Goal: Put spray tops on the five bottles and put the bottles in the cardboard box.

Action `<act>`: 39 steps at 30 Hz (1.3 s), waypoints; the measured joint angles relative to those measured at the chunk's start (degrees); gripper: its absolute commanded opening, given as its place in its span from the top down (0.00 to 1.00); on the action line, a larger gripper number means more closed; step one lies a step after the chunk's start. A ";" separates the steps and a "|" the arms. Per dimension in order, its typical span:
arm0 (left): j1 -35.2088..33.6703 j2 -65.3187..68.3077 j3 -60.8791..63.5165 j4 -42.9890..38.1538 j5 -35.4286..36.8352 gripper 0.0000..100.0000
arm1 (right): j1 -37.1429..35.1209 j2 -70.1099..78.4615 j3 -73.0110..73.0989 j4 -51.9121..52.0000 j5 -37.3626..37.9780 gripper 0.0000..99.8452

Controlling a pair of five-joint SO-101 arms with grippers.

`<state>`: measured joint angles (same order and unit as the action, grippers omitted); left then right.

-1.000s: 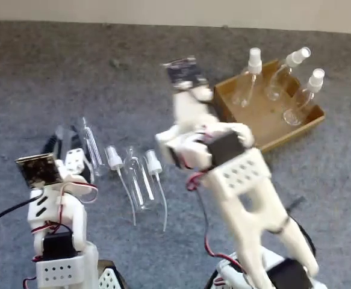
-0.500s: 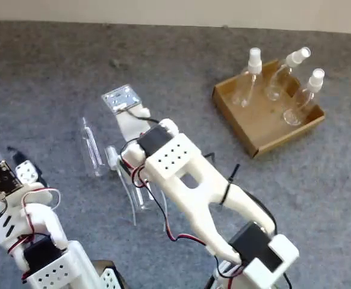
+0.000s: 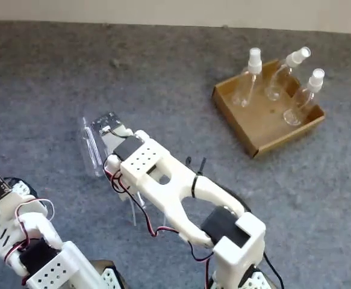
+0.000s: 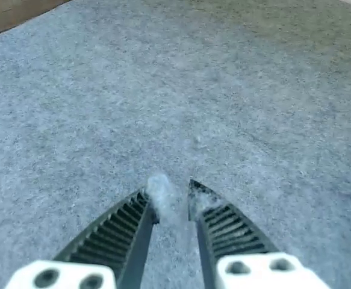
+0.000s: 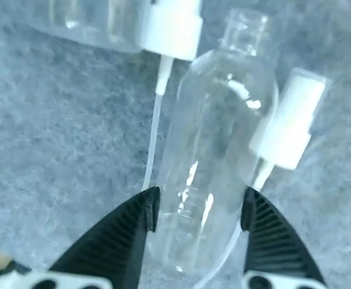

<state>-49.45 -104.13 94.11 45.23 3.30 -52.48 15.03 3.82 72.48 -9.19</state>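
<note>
On the grey carpet lies a clear bottle [image 5: 214, 144] with no top, and my right gripper [image 5: 199, 201] stands open with one finger on each side of it. Two white spray tops [image 5: 172, 27] [image 5: 289, 120] with thin tubes lie right beside that bottle. A second clear bottle [image 3: 92, 150] lies just left of the right arm [image 3: 163, 183]. The cardboard box [image 3: 235, 129] at the back right holds three bottles with spray tops [image 3: 244, 84] [image 3: 280, 75] [image 3: 301, 99]. My left gripper [image 4: 174, 191] hovers over bare carpet at the front left, its fingers a little apart with nothing between them.
The left arm [image 3: 12, 211] sits drawn back at the front left corner. A brown corner of something else is in the left wrist view. Open carpet stretches between the lying bottles and the box.
The right arm has swung from beside the box to the left and come down over the uncapped bottle. The left arm has pulled back toward the front left.
</note>
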 measured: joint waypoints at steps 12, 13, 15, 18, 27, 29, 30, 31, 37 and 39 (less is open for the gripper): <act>0.00 0.00 0.18 -0.62 0.00 0.95 | 0.00 5.01 -0.79 -2.90 -0.09 0.94; 0.00 0.00 0.18 -0.62 0.00 0.95 | 0.09 5.01 -0.79 -2.90 -0.09 0.96; 0.00 0.00 0.18 -0.62 0.00 0.95 | 0.18 5.01 -0.88 -2.90 -0.09 0.98; 0.00 0.00 0.18 -0.62 0.00 0.95 | 0.26 5.01 -1.05 -2.99 -0.09 0.98; 0.00 -0.18 1.23 -0.97 0.00 0.95 | 3.60 1.23 -4.84 4.75 0.00 0.98; 0.09 0.09 1.32 -0.97 0.00 0.95 | 5.54 -1.49 -6.24 8.00 0.00 0.98; 0.09 0.00 1.32 -0.97 0.00 0.95 | 6.51 -2.99 -6.95 9.41 0.00 0.98; 0.26 0.00 1.32 -0.97 0.00 0.95 | 7.56 -4.48 -7.47 11.34 0.00 0.98; 0.35 0.00 1.32 -0.97 0.00 0.95 | 14.42 -10.37 -8.00 15.12 11.08 0.98; 0.35 0.00 1.32 -0.97 0.00 0.95 | 16.44 -11.25 -8.00 15.56 16.35 0.98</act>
<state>-49.10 -104.13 95.43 44.26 3.30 -36.04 3.78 -4.18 88.04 7.16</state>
